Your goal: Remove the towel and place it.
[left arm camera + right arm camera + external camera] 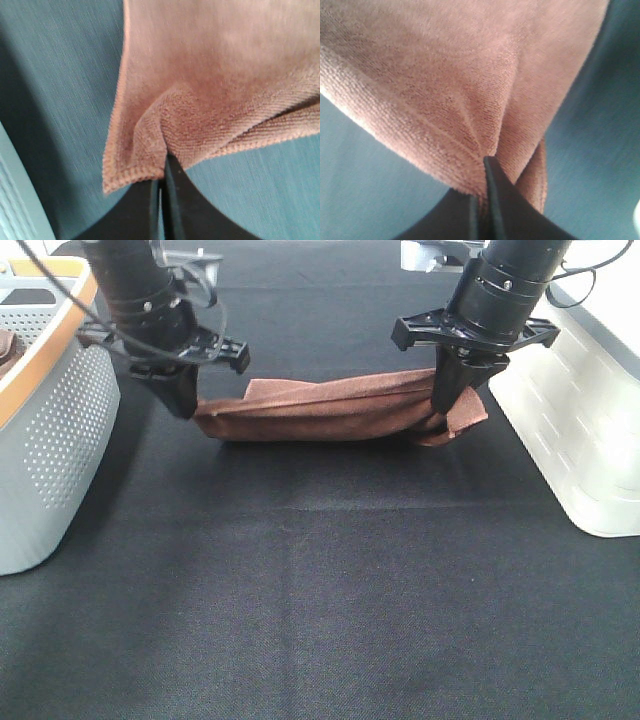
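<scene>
The rust-brown towel [330, 410] hangs stretched between my two grippers above the black table, sagging in the middle, its low part at or just above the cloth. My left gripper [186, 405] is shut on its left end; the left wrist view shows the hemmed corner [135, 150] pinched at the jaws. My right gripper [440, 408] is shut on its right end, with a loose corner sticking out to the right. The right wrist view shows the towel [470, 90] bunched at the shut jaws.
A grey perforated basket [45, 430] with an orange rim stands at the left edge, a darker brown cloth [8, 348] inside. A white basket [575, 410] stands at the right edge. Black table cloth [320, 600] covers the front.
</scene>
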You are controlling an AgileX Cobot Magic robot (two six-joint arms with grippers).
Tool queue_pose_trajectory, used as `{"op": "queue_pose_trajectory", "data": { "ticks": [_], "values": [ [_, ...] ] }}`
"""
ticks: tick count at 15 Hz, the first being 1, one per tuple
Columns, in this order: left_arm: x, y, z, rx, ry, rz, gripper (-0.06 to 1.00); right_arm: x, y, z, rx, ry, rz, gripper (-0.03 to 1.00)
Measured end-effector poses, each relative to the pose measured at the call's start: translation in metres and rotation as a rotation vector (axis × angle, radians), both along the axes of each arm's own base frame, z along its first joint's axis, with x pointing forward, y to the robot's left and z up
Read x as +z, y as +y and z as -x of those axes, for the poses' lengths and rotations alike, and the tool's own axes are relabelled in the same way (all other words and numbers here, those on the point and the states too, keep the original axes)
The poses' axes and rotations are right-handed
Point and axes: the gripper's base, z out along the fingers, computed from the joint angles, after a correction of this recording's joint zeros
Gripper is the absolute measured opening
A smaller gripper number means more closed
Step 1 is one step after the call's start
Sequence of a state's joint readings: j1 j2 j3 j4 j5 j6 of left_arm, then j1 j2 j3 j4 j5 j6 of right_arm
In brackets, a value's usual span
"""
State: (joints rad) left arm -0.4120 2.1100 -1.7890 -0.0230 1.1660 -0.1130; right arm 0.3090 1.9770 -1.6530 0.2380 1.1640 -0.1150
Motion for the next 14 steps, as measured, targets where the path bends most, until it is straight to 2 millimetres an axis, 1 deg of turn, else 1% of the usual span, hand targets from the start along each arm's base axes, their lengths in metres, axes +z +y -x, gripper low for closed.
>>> {"op": "queue_pose_trajectory", "data": {
  "ticks": [1,2,5,7,8,10,14],
  "values": [
    [-0.005,0.000,0.004,-0.004,0.018,-0.008,0.00,0.000,0.001,0.001,-0.003,0.007,-0.013,0.00],
    [-0.005,0.000,0.004,-0.004,0.018,-0.008,0.00,0.000,0.001,0.001,-0.003,0.007,-0.013,0.00],
    [-0.029,-0.007,0.021,-0.031,0.094,-0.039,0.00,-0.001,0.003,0.004,-0.006,0.038,-0.034,0.00],
    [-0.038,-0.011,0.029,-0.058,0.116,-0.066,0.00,-0.012,0.002,0.010,-0.008,0.088,-0.028,0.00],
    [-0.041,-0.012,0.034,-0.067,0.129,-0.079,0.00,-0.022,0.001,0.016,-0.012,0.135,-0.028,0.00],
    [-0.046,-0.009,0.041,-0.066,0.155,-0.084,0.00,-0.034,0.000,0.024,-0.019,0.190,-0.026,0.00],
    [-0.060,-0.006,0.058,-0.048,0.238,-0.067,0.00,-0.046,-0.001,0.033,-0.028,0.247,-0.029,0.00]
  ]
}}
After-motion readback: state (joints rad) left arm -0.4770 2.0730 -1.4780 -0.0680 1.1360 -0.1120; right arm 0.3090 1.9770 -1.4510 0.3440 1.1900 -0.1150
